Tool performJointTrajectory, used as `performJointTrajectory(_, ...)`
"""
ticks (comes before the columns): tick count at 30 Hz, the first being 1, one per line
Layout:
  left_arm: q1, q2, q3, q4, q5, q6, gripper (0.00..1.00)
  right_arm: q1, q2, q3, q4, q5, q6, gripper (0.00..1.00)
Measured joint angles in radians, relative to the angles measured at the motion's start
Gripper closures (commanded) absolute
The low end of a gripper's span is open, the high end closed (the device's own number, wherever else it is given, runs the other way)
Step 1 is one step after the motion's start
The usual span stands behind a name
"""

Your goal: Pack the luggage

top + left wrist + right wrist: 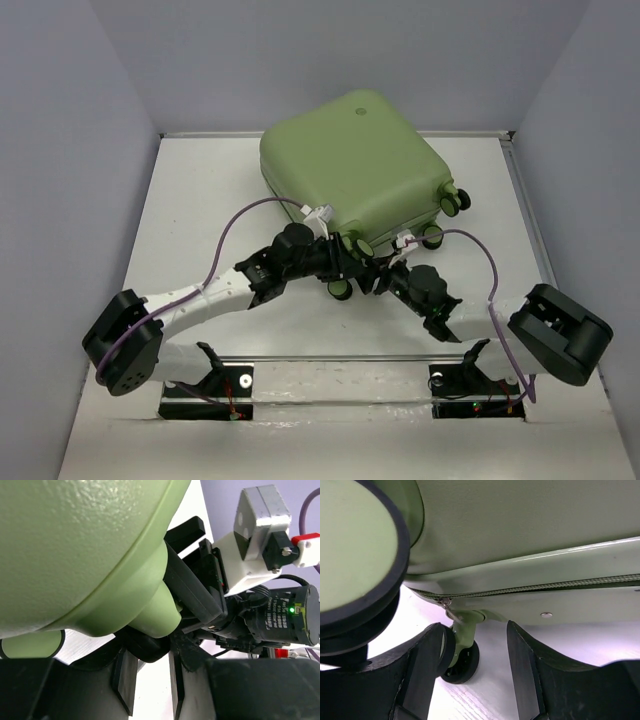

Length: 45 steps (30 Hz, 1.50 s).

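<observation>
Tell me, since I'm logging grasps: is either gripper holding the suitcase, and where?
Nothing in the right gripper; left gripper sits at a caster, hold unclear.

Top view: bright, even light from above. The white counter [200,200] is nearly blown out, with a soft shadow at the luggage [350,165] near edge. Left wrist view: close shell is soft, speckled sheen upper left, jaws underexposed, almost black. Right wrist view: near wheel [355,555] is blurred, far wheel [462,664] sharper, a glare streak runs above the zipper, counter washed out.
</observation>
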Motion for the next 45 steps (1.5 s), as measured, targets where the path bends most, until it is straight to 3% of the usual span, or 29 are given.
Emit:
performJointTrajectory(5, -0.004, 0.0, 0.005, -0.008, -0.006, 0.003, 0.94, -0.017, 0.068, 0.006, 0.083, -0.037, -0.011, 0.42)
performJointTrajectory(8, -0.004, 0.001, 0.008, -0.009, -0.01, 0.004, 0.94, -0.023, 0.109, 0.019, 0.138, -0.039, -0.017, 0.52)
performJointTrajectory(10, -0.004, 0.004, 0.014, -0.014, -0.011, 0.008, 0.94, -0.024, 0.142, 0.021, 0.18, -0.03, -0.016, 0.62)
performJointTrajectory(11, -0.003, 0.007, 0.018, -0.016, -0.014, 0.01, 0.94, -0.024, 0.159, 0.021, 0.196, -0.024, -0.016, 0.73)
performJointTrajectory(18, -0.003, 0.024, 0.036, -0.021, -0.018, 0.025, 0.94, -0.021, 0.288, 0.038, 0.289, -0.012, 0.035, 0.93)
performJointTrajectory(34, -0.003, 0.09, 0.14, -0.105, -0.012, 0.057, 0.94, 0.002, 0.299, 0.002, 0.37, -0.05, 0.186, 0.93)
performJointTrajectory(45, 0.032, 0.12, 0.285, -0.302, 0.031, 0.036, 0.94, 0.124, 0.333, 0.118, 0.332, 0.152, 0.3, 0.93)
